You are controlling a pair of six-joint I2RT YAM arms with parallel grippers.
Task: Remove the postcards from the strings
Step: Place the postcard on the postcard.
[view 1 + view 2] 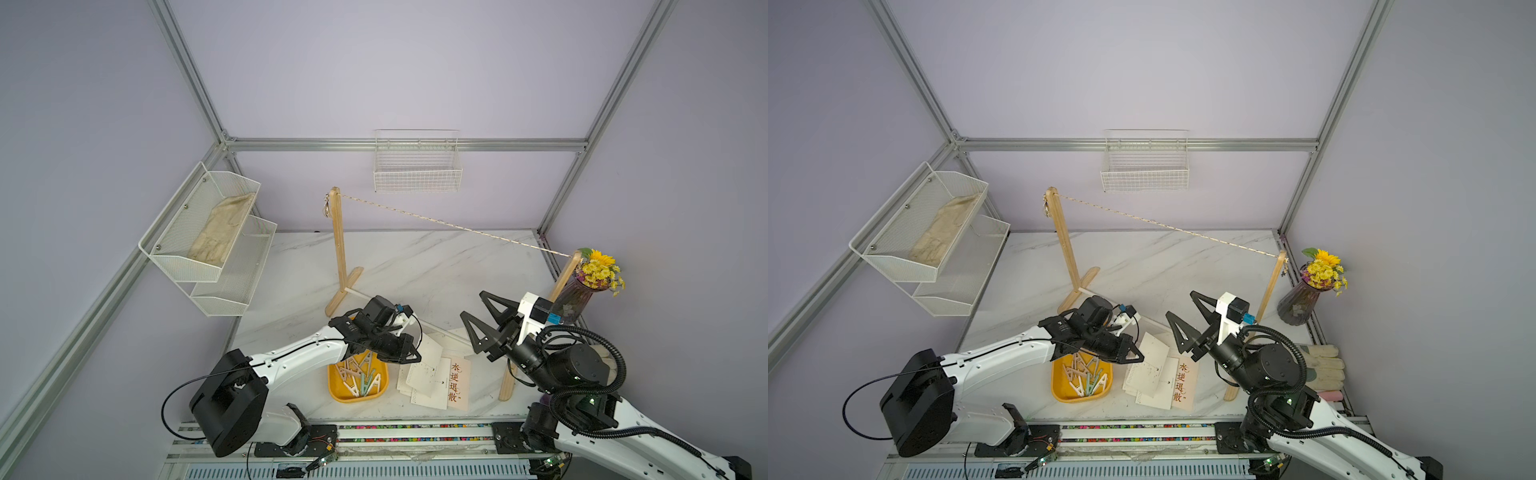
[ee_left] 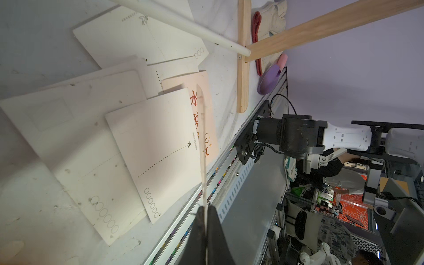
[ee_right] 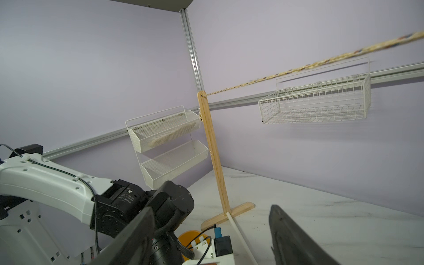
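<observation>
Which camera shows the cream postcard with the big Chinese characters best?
A top view: the cream postcard lies flat with all four characters visible, and both top views show it that way. The left wrist view is closer, but a white card covers part of it. The right wrist view does not show it.

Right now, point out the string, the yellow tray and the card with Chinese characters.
string [image 1: 457, 225]: in a top view, mid-span between the posts.
yellow tray [image 1: 357, 400]: in a top view, near rim.
card with Chinese characters [image 1: 459, 382]: in a top view, middle of the printed face.
</observation>
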